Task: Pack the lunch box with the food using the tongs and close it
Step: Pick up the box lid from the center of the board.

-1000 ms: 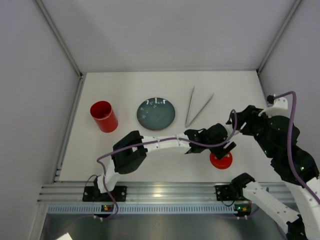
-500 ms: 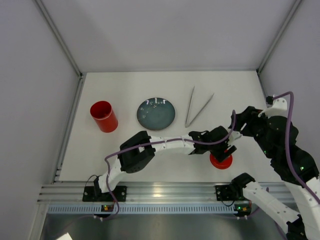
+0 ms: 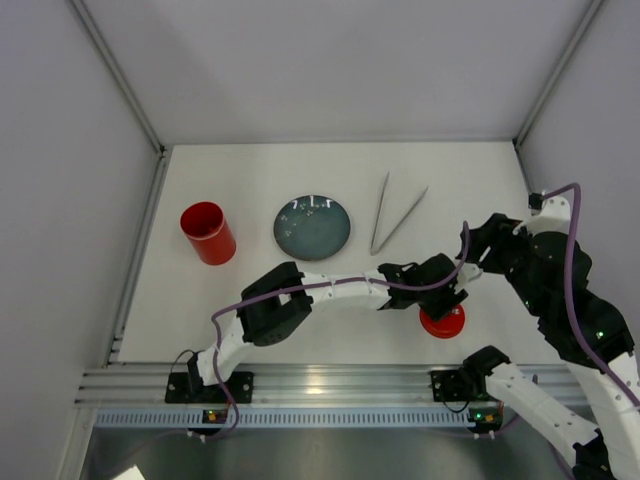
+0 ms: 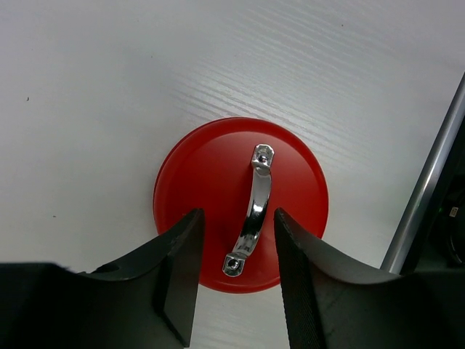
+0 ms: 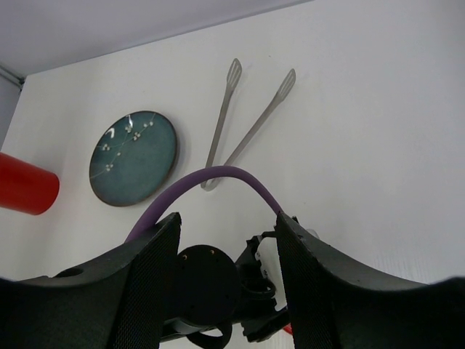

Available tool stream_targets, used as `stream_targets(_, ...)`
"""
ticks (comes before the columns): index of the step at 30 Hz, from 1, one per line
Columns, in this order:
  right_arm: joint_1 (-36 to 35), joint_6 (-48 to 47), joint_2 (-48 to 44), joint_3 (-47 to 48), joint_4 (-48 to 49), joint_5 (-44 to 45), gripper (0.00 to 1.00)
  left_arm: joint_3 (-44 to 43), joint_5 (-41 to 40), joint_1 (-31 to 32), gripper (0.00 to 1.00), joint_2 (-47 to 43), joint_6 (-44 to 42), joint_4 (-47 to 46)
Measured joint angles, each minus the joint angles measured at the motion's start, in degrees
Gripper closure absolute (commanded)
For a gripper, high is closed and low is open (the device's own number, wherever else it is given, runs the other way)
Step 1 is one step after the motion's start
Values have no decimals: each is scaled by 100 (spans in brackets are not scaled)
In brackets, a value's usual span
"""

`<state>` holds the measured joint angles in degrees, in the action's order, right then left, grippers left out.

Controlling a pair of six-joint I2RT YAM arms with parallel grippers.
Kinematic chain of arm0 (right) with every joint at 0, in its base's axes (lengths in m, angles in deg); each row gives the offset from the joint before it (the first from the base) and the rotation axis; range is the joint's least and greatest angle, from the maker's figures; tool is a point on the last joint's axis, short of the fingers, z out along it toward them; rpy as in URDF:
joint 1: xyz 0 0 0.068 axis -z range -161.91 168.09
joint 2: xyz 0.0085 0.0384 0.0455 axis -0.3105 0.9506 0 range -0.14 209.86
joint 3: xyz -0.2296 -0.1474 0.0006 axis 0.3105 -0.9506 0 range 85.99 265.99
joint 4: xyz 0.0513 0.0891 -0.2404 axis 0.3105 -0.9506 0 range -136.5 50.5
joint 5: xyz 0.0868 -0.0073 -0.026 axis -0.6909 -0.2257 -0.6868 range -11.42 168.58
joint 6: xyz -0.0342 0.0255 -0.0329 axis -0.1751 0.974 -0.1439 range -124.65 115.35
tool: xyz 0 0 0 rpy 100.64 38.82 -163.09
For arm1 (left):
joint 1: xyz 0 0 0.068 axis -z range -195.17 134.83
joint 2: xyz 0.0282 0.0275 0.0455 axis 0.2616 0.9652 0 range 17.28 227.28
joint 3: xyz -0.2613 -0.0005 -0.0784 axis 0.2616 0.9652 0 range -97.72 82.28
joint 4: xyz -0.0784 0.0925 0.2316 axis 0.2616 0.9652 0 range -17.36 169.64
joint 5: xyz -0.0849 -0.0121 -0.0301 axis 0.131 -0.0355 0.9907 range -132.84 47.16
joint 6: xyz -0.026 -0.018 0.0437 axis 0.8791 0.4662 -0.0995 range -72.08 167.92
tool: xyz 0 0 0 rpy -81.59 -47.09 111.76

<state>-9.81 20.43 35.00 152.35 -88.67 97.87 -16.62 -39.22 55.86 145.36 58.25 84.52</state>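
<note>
The red lunch box stands open at the left, and its edge also shows in the right wrist view. The flat red lid lies near the front with a chrome handle on top. My left gripper sits low over the lid. It is open, with a finger on each side of the handle and a gap on both sides. The silver tongs lie in a V right of the plate. My right gripper hangs open and empty above the left wrist. The food is out of view.
A blue-grey plate with a white flower pattern sits between the lunch box and the tongs. A metal rail runs along the front table edge close to the lid. Grey walls enclose the table on three sides.
My left gripper has moved slightly down and settled over the lid, and its jaws have narrowed around the handle. The right arm has barely moved.
</note>
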Motion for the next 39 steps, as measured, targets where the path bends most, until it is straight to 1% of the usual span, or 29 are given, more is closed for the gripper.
stream_targets(5,0,0,-2,-33,4,2,45,11,2,0,53,9,-2,31)
stream_targets(15,0,-2,-2,-39,-17,13,45,13,4,0,64,79,-42,22)
stream_targets(18,0,-2,-4,-39,-17,13,45,13,4,0,70,81,-48,20)
stream_targets(20,0,-2,-4,-39,-20,15,44,13,2,0,77,81,-61,22)
stream_targets(22,0,-2,-4,-39,-20,15,44,13,-2,0,83,83,-76,24)
stream_targets(23,0,-2,-4,-39,-20,15,45,13,-7,0,89,83,-87,24)
stream_targets(26,0,-2,-4,-39,-20,13,45,13,-20,0,94,83,-98,24)
stream_targets(32,0,-2,-26,-39,-26,13,45,13,-142,0,100,83,-96,20)
stream_targets(39,0,-2,-26,-37,-22,-11,45,22,-503,-2,100,68,-74,13)
